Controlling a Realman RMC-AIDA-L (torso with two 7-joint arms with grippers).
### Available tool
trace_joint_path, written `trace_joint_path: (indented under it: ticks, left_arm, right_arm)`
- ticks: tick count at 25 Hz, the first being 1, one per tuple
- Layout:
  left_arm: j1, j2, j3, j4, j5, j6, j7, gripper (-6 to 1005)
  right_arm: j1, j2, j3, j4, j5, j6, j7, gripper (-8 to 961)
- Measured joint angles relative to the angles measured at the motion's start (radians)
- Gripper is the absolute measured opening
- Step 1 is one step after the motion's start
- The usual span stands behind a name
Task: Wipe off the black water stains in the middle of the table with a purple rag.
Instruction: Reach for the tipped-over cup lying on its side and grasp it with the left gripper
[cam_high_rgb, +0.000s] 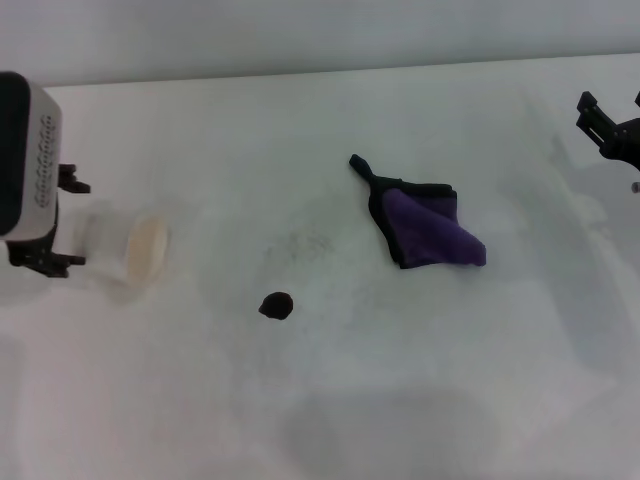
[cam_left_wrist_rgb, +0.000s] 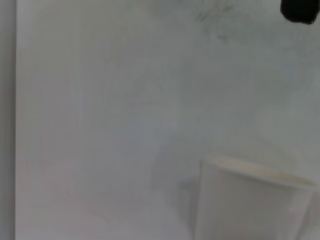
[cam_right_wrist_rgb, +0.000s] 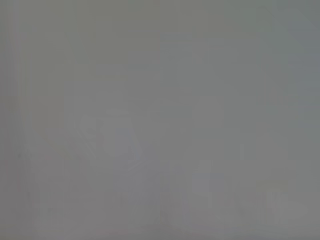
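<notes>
Purple rag (cam_high_rgb: 427, 222) lies crumpled on bench (cam_high_rgb: 400, 380), just right of centre, long axis running from far-left tail to near-right corner. Black stain (cam_high_rgb: 276, 305) sits nearer and to its left, apart. Right hand (cam_high_rgb: 608, 125) nearer the rag, empty, open. Left hand (cam_high_rgb: 45, 225) beside white paper cup (cam_high_rgb: 135, 247); open.

The left arm sits at the left edge of the head view, its boxy wrist housing upright and the left gripper (cam_high_rgb: 62, 221) pointing inward, fingers spread apart. The right gripper (cam_high_rgb: 607, 118) is far off at the upper right edge, only its dark fingers showing, spread apart
</notes>
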Motion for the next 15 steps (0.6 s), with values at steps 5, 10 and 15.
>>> trace_joint_path:
  ticks: [5,10,15]
  left_arm:
    - [-0.004,0.001,0.003,-0.076,-0.052,0.058,0.06,859]
    - [-0.015,0.001,0.003,-0.148,-0.054,0.113,0.078,859]
    - [-0.016,0.001,0.003,-0.178,-0.054,0.156,0.078,858]
  right_arm:
    - [0.001,0.0,0.0,-0.001,0.0,0.0,0.001,843]
    - [0.001,0.0,0.0,-0.001,0.001,0.0,0.006,842]
    - [0.002,0.0,0.0,0.0,0.001,0.001,0.006,842]
